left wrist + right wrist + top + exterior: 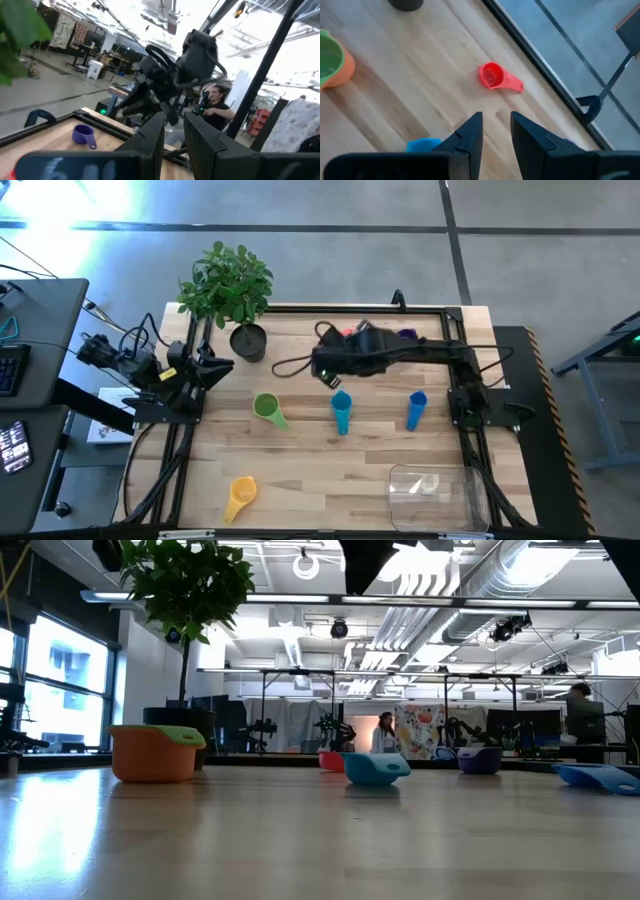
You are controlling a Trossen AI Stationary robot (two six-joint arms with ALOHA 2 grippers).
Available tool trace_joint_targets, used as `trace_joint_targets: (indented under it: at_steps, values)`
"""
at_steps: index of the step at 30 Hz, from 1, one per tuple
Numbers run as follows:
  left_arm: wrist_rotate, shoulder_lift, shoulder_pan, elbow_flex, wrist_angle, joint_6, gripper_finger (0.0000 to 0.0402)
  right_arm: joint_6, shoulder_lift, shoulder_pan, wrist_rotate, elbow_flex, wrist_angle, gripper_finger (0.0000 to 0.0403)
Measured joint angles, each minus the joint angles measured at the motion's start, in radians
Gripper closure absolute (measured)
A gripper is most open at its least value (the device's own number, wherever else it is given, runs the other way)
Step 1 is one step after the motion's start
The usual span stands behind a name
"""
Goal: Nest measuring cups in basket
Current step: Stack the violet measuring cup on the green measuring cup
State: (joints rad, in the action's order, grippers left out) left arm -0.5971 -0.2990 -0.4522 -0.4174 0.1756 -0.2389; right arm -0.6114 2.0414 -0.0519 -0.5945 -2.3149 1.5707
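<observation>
room: big open lab w/ bright ceiling lights and exposed ducts behind the surface; a person (pixel 384 732) stands far back in the low view, another at the right edge

surface (pixel 330 465): light wood butcher-block top w/ a black frame round it, grey floor beyond

left gripper (pixel 222 366): moving at the left side just beside the plant pot, off the wood's middle. jaws set narrow, just a slim gap btwn the fingers (pixel 150 142), nothing in them

plant pot (pixel 248 342): dark pot w/ a leafy green plant, back-left of the surface

yellow cup (pixel 240 496): front-left, near the front edge, well apart from the rest

green cup (pixel 268 408): sits inside an orange one (low view shows green rim in orange body), left of centre, handle pointing to the front

teal cup (pixel 341 411): about mid-surface, just in front of the right gripper, handle toward the front

right gripper (pixel 333 376): arm stretched across from the right side, hovering over the back-middle of the wood. jaws narrow w/ a small gap, holding nothing

pink cup (pixel 493 77): lies alone on the wood near the back rail, ahead of the right fingers (pixel 470 135), not touching them

purple cup (pixel 407 335): by the back edge, partly behind the right arm

blue cup (pixel 416 409): right of the teal one, handle to the front

basket (pixel 438 495): clear bin at the front-right corner, no cups in it afaict
</observation>
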Motion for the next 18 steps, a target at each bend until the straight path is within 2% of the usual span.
trace_joint_targets:
  at_steps: [5,11,18]
  values:
    - [-0.059,-0.094,0.0,-0.059,-0.004,0.06,0.0339,0.1,-0.055,0.052,0.0,0.0,0.0,0.0311]
    - [-0.192,-0.196,0.0,-0.118,-0.079,0.087,0.0339,0.216,-0.116,0.132,0.004,0.0,0.0,0.0311]
    - [-0.221,-0.296,0.022,-0.16,-0.076,0.113,0.0339,0.352,-0.16,0.245,0.082,0.0,0.0,0.0311]
